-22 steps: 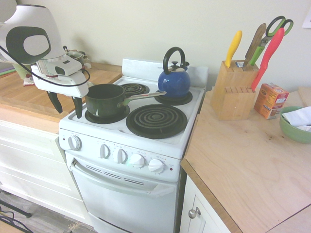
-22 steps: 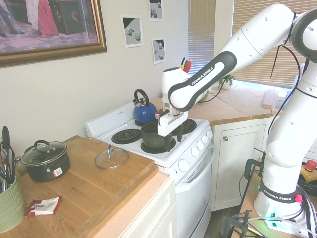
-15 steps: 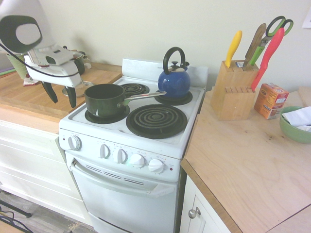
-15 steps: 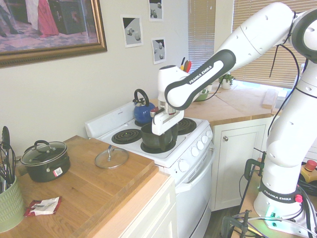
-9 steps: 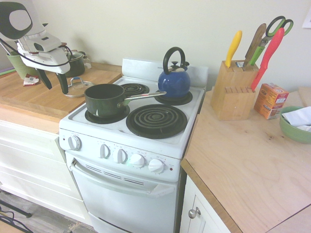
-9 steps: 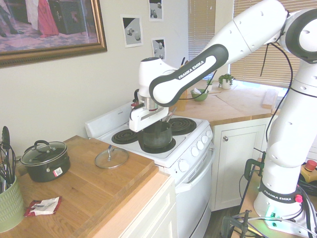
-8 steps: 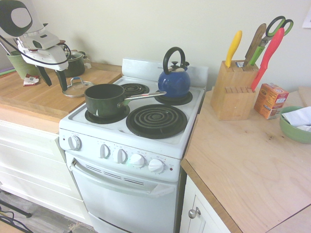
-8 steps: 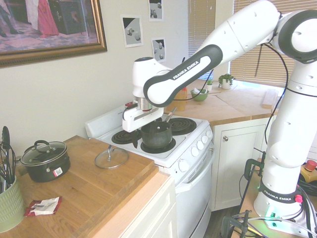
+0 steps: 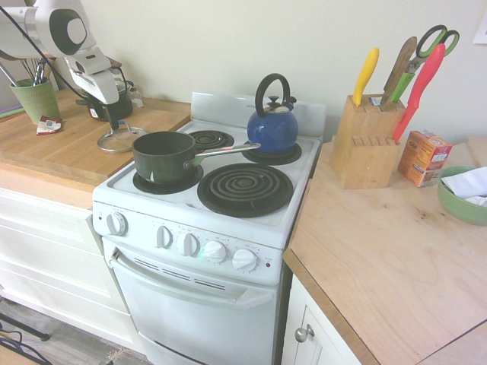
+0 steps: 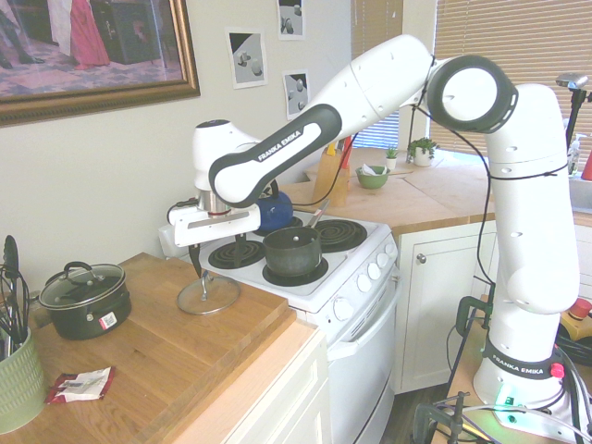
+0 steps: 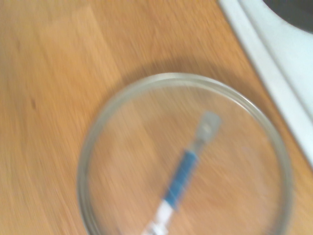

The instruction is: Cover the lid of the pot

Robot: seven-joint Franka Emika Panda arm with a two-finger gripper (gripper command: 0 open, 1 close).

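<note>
The clear glass lid (image 9: 120,140) with its silver rim lies flat on the wooden counter, just beside the stove. In the second exterior view the lid (image 10: 208,296) rests under my hand. My gripper (image 10: 215,265) hangs a little above it, open, fingers pointing down and holding nothing. From the other side the gripper (image 9: 112,120) sits over the lid's far edge. The wrist view shows the blurred lid (image 11: 186,161), seen from straight above. The dark green pot (image 9: 163,156) stands uncovered on the stove's front left burner, its silver handle (image 9: 226,150) pointing toward the kettle.
A blue kettle (image 9: 272,125) stands on the back right burner. A small two-handled dark pot (image 10: 85,298) with its own lid sits farther along the counter, near a green utensil cup (image 10: 17,375). A knife block (image 9: 367,141), orange box (image 9: 423,156) and green bowl (image 9: 463,194) occupy the right counter.
My arm has swung from beside the pot at the stove's front across to the wooden counter, ending above the glass lid. The fingers stayed open; pot and lid have not moved.
</note>
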